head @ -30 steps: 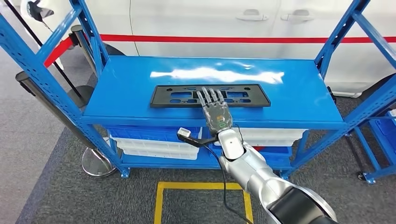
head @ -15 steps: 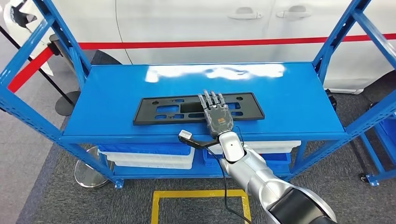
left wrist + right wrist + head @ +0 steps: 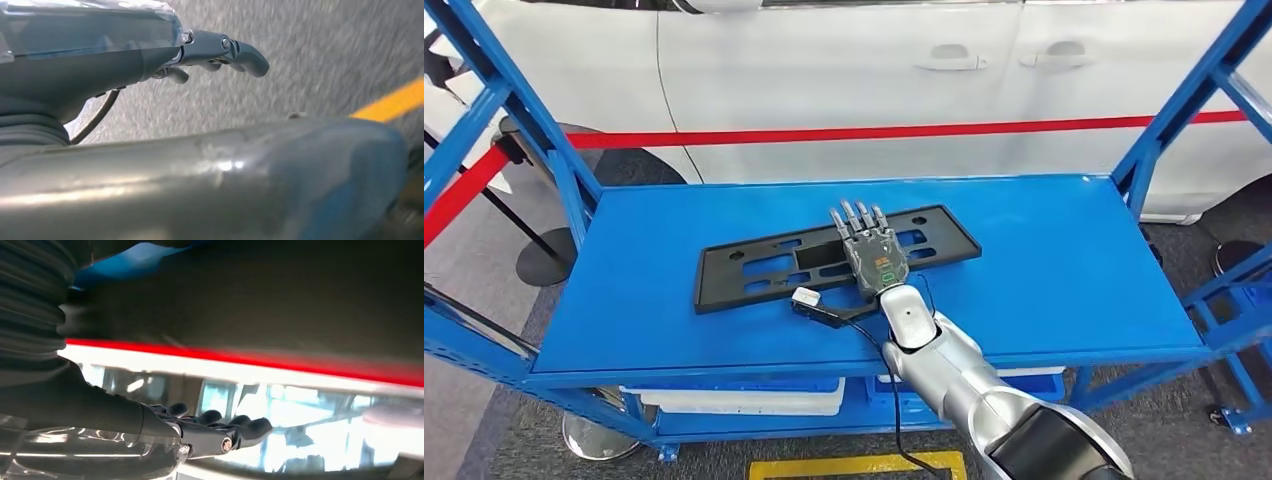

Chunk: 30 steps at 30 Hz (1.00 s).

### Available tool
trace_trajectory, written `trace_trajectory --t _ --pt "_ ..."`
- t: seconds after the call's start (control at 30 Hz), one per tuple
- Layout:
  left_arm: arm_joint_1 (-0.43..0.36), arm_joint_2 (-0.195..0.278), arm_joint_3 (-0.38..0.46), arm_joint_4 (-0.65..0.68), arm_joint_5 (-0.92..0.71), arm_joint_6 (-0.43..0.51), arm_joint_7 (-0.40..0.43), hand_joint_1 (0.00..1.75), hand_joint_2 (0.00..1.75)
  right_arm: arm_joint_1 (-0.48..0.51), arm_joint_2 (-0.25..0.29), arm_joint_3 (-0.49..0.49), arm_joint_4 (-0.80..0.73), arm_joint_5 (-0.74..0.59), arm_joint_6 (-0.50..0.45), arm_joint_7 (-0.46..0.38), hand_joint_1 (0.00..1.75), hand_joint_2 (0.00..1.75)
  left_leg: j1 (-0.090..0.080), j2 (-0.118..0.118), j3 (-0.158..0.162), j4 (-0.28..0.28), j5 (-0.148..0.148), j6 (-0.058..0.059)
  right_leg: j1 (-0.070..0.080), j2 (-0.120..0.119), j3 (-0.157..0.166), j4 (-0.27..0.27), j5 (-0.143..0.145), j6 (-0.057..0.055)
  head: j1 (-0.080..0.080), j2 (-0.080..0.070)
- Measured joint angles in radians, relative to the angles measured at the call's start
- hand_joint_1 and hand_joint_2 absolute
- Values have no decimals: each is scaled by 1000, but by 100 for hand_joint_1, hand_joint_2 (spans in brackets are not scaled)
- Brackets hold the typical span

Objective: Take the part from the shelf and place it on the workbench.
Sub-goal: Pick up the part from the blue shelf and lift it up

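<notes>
Fingers (image 3: 856,217) of the right hand (image 3: 873,256) were held out straight above the part (image 3: 754,271), gripping nothing. That part, a flat black slotted plate, rested slightly skewed on the glossy blue steel shelf (image 3: 1064,270). Behind stood a white car (image 3: 844,80) with a red barrier belt in front of it. Left hand (image 3: 220,52) hung loosely curled, holding nothing, over grey carpet (image 3: 310,55).

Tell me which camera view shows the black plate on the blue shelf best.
The head view: the whole black plate lies flat on the shelf, the right robot hand over it. The right wrist view gives a dark blur of it; the left wrist view faces the floor.
</notes>
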Motion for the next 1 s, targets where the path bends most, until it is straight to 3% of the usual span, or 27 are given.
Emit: trace_trajectory --t 0.03,0.1,0.13,0.17,0.2,0.27,0.33,0.43,0.77,0.87,1.0 --pt "-4 -1 0 0 -1 5 0 0 0 3 1 -2 0 -11 6 -6 175 175 1 -1 8 -8 -4 6 0 -7 -28 46 -19 2 0 0" --pt "-5 -2 1 0 -2 15 0 0 0 16 1 -6 2 -36 12 -18 175 175 0 -2 21 -15 -15 14 0 -13 -125 184 -57 9 0 0" --pt "-3 -3 2 0 -2 18 -1 0 0 23 1 -7 3 -49 12 -23 175 175 0 -2 28 -15 -22 15 0 -13 -170 233 -57 13 0 0" --pt "-1 -4 3 0 -2 21 -1 0 0 29 0 -9 4 -61 8 -28 175 175 0 -3 37 -15 -29 16 -1 -14 -202 251 -37 17 0 0" --pt "1 -5 5 0 -2 25 -1 0 0 33 0 -11 5 -72 1 -33 175 175 0 -3 46 -15 -36 16 -2 -14 -213 229 4 20 1 0" --pt "3 -7 9 0 -2 33 -1 0 0 41 -2 -18 8 -91 -14 -39 175 175 0 -6 62 -15 -47 15 -5 -16 -194 107 105 22 1 0" --pt "2 -8 13 0 -2 37 0 0 0 45 -4 -23 8 -100 -22 -42 175 175 -5 -10 67 -13 -55 9 -4 -17 -172 13 157 13 0 0" --pt "2 -8 18 0 -3 40 1 0 0 46 -4 -28 6 -115 -33 -44 175 175 -8 -12 67 -14 -57 3 0 -16 -172 -5 160 2 0 0" --pt "3 -9 23 0 -11 43 -6 0 0 45 -7 -51 2 -175 -66 -65 175 175 -7 -12 69 -17 -57 -2 1 -16 -171 -5 157 -3 0 0" --pt "3 -9 27 0 -11 50 -10 0 0 42 -8 -77 -21 -310 -66 -154 175 175 -7 -11 68 -17 -58 -3 1 -15 -170 -5 157 -3 0 0" --pt "3 -9 46 0 2 60 -15 0 0 21 -10 -135 -110 -642 39 -318 175 175 -7 -10 69 -17 -59 -3 1 -14 -170 -6 156 -3 0 0"
